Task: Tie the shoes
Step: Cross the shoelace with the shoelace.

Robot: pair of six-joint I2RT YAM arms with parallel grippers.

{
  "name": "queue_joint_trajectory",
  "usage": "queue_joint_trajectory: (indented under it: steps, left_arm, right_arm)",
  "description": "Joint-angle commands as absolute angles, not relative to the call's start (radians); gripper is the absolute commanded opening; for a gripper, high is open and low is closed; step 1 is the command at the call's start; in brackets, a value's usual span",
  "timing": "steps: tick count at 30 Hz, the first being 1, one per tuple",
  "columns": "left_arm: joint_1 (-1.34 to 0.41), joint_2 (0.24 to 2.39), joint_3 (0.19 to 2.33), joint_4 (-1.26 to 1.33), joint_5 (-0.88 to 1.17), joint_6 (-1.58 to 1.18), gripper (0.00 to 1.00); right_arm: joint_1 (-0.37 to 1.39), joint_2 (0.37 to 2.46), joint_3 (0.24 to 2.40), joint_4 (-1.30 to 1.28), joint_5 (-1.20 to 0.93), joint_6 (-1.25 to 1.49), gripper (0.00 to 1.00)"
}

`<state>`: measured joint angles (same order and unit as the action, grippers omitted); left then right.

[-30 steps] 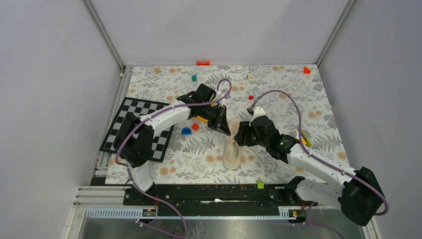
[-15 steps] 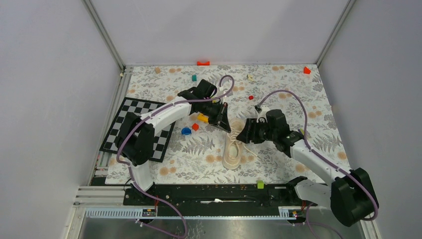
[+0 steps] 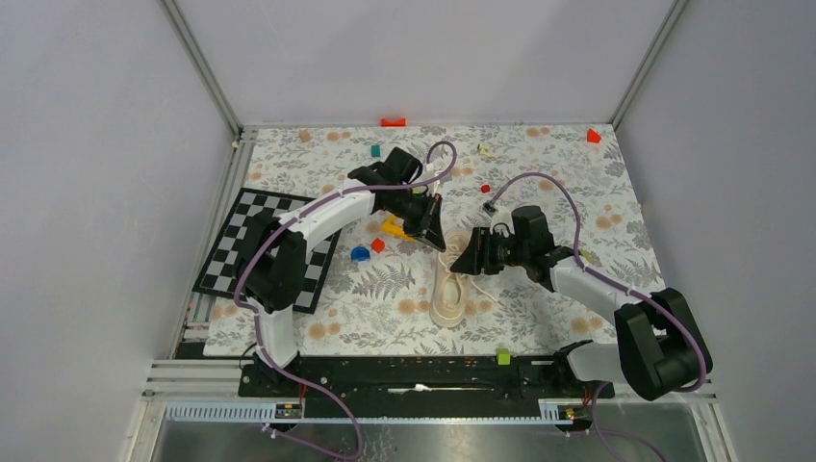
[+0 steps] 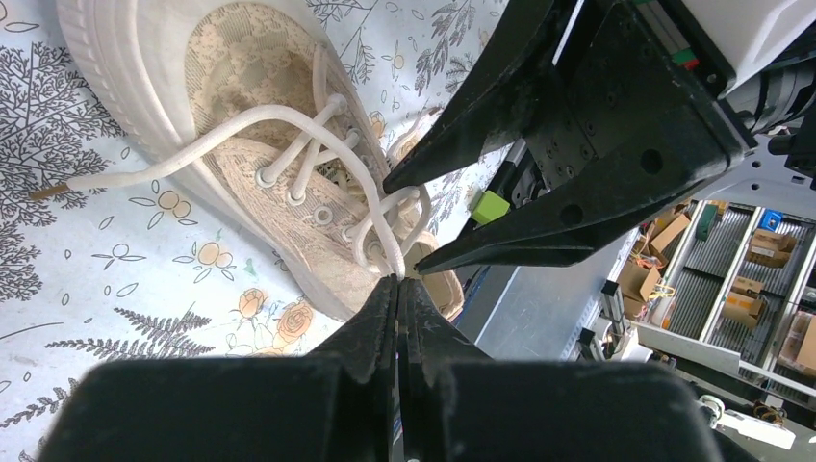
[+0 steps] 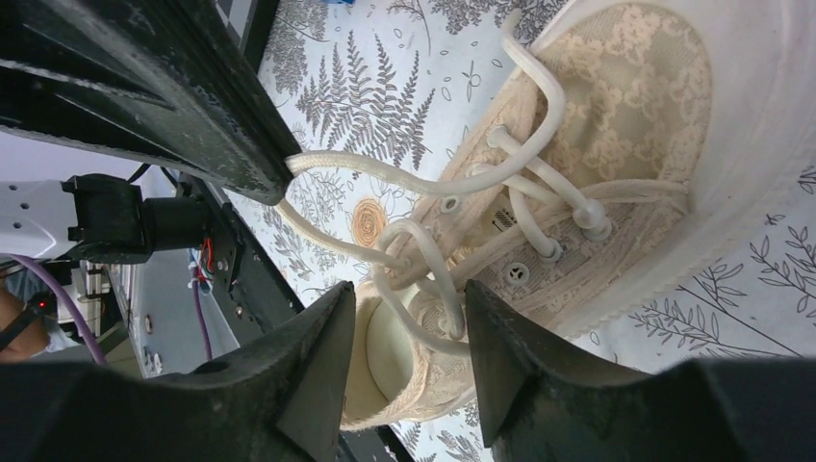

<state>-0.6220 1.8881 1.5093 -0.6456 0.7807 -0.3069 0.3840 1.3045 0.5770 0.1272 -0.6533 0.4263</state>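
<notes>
Mid-table on the floral-print tabletop (image 3: 577,173): cream-beige low-top fabric sneaker (image 3: 448,294), long axis near–far, heel apparently toward the arm bases. Left gripper (image 4: 398,281) sits at its far end, pinched fully closed on a pale cream lace (image 4: 241,120). Right gripper (image 5: 409,289), on the sneaker's right, has its fingers spread astride a slack lace loop (image 5: 423,274), gripping nothing. It looks best placed for the next grab.

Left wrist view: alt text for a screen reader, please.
Left gripper, shut, pinches a cream lace of the beige sneaker lying on a floral tablecloth. The right gripper hangs open just beyond it, over the shoe.
</notes>
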Motion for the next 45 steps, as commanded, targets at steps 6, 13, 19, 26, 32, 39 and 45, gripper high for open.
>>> queue_joint_trajectory:
  steps: [6,13,19,26,32,39,45]
  left_arm:
    - [-0.615,1.879,1.539,-0.640,0.772,-0.290,0.00]
    - [-0.615,1.877,1.539,-0.640,0.775,-0.291,0.00]
    - [-0.615,1.881,1.540,-0.640,0.776,-0.297,0.00]
    - [-0.615,1.891,1.552,-0.640,0.779,-0.302,0.00]
    - [-0.615,1.885,1.545,-0.640,0.777,-0.304,0.00]
    - [-0.615,1.877,1.533,-0.640,0.776,-0.302,0.00]
    - [-0.615,1.876,1.531,-0.636,0.780,-0.305,0.00]
  right_arm:
    - [0.381,1.275,0.585,0.163,-0.717,0.421,0.40]
    - [0.380,1.265,0.584,0.119,-0.715,0.389,0.45]
    - [0.385,1.210,0.620,-0.048,-0.645,0.278,0.48]
    - [0.451,1.159,0.675,-0.174,-0.546,0.195,0.49]
    - [0.468,1.204,0.684,-0.116,-0.490,0.225,0.55]
    - [0.468,1.210,0.693,-0.081,-0.408,0.260,0.56]
    - [0.468,1.259,0.704,-0.042,-0.421,0.280,0.50]
